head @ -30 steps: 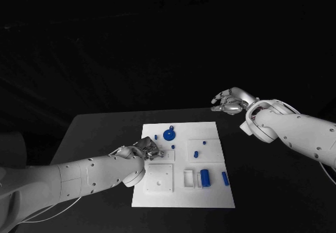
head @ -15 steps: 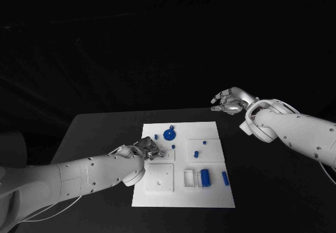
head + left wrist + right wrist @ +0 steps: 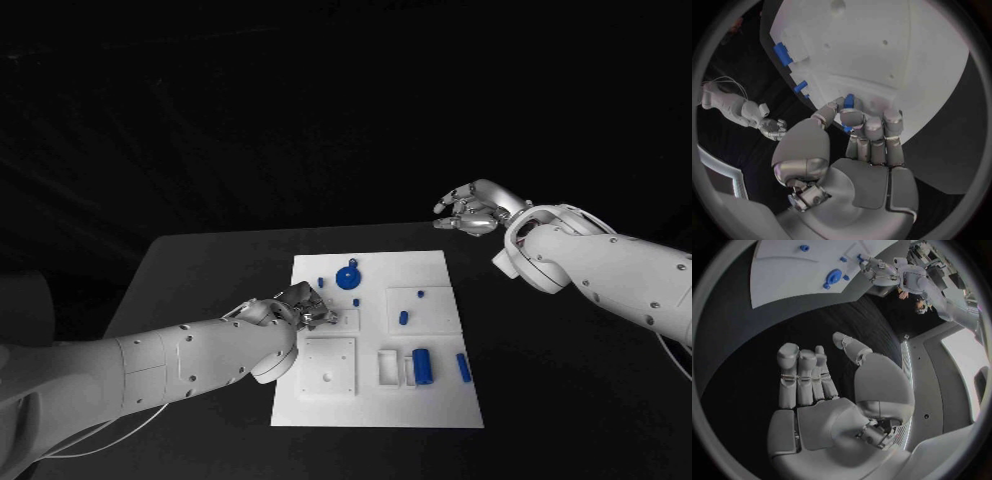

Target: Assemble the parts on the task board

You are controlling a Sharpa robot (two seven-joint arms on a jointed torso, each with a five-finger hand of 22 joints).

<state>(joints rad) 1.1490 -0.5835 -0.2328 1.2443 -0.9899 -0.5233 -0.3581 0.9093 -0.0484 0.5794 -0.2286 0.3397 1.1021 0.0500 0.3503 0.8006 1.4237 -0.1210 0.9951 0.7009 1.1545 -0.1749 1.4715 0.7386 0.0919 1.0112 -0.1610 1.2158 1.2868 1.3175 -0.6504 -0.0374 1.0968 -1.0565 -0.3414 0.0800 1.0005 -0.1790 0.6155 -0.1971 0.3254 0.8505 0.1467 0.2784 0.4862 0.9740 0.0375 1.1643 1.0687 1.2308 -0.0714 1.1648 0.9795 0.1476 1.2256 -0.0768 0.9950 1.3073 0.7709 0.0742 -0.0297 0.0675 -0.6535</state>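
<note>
The white task board [image 3: 440, 270] lies mid-table. My left hand [image 3: 300, 306] rests over its left edge, fingers curled in. In the left wrist view that hand [image 3: 861, 135] pinches a small blue part [image 3: 849, 101] between thumb and fingertips, just above the board [image 3: 904, 45]. My right hand [image 3: 470, 211] hangs in the air beyond the board's far right corner, away from the parts. Seen from the right wrist, this hand [image 3: 817, 390] has partly curled fingers and nothing in it.
On the board lie a round blue disc [image 3: 348, 277], a small peg [image 3: 356, 300], two small pieces [image 3: 405, 318], a long blue block [image 3: 423, 366] beside a white block [image 3: 388, 366], and a blue bar [image 3: 464, 367]. A square recessed plate [image 3: 329, 368] sits at the near left.
</note>
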